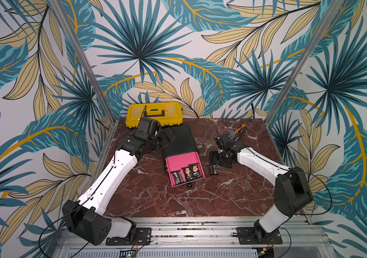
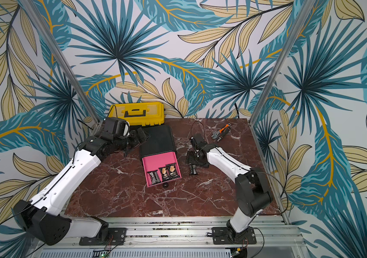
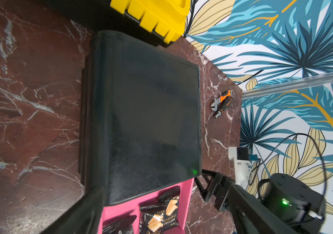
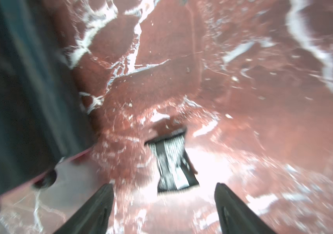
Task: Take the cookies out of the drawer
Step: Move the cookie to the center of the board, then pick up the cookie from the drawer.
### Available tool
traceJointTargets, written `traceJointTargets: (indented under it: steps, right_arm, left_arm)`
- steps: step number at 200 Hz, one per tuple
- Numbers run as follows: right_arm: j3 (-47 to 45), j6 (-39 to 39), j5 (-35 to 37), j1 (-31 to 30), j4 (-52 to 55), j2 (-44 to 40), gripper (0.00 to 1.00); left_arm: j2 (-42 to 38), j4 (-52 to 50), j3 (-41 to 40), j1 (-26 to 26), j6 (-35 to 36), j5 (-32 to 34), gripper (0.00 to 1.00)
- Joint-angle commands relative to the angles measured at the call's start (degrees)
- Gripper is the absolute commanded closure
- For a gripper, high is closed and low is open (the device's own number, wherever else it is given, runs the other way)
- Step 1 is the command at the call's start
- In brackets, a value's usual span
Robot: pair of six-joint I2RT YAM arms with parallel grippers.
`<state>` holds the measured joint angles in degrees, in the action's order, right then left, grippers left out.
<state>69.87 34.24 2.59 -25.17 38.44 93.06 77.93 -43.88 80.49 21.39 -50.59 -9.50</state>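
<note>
In both top views the right end effector [image 1: 213,163] points down at the table [image 1: 234,196]. It is just above a lone black cookie packet [image 1: 213,170], which lies flat on the marble beside the pink drawer [image 1: 179,162]. The drawer stands pulled out of its black cabinet [image 1: 179,139]. Three more black packets [image 1: 188,174] lie side by side at its front end, across the drawer wall from this end effector. The left end effector [image 1: 168,135] sits at the cabinet's back corner, near a yellow toolbox [image 1: 154,114].

In the left wrist view the cabinet top fills the middle of the picture. One dark finger [image 3: 84,210] runs alongside the cabinet's side wall and the other is well apart from it, so this end effector stands wide open.

The right wrist view is blurred. The right end effector's two fingers are spread wide and hold nothing. The lone packet [image 4: 171,164] lies just ahead of the tips, touched by neither.
</note>
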Motion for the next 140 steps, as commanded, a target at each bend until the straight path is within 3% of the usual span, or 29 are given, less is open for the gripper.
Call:
traceJointTargets:
  steps: [1,29,47,82,110,140]
  right_arm:
    - [-3.00,0.40,1.69,-0.35,4.22,-5.85,0.17]
    - [-5.02,3.19,-2.15,-1.81,5.81,-14.80,0.16]
    - [-4.70,4.20,-0.76,-4.32,7.50,-19.64,0.23]
    - [-3.45,7.23,1.12,-11.21,9.47,-25.10,0.26]
    - [0.38,9.64,2.93,-18.56,10.52,-22.83,0.26]
    - [6.04,10.24,6.56,-26.18,10.29,-15.01,0.26]
  left_arm:
    - [-2.13,3.07,-2.65,-0.03,0.70,-3.98,0.00]
    - [-0.34,-1.49,2.11,-0.03,3.69,-8.81,0.00]
    - [-0.69,-4.88,3.74,-0.03,7.17,-9.13,0.00]
    - [-5.26,3.37,-10.57,-0.11,5.57,-11.62,0.00]
    - [-8.80,7.13,-15.52,-0.63,1.31,-13.00,0.00]
    - [-10.59,7.89,-16.13,-2.18,4.29,-10.35,0.00]
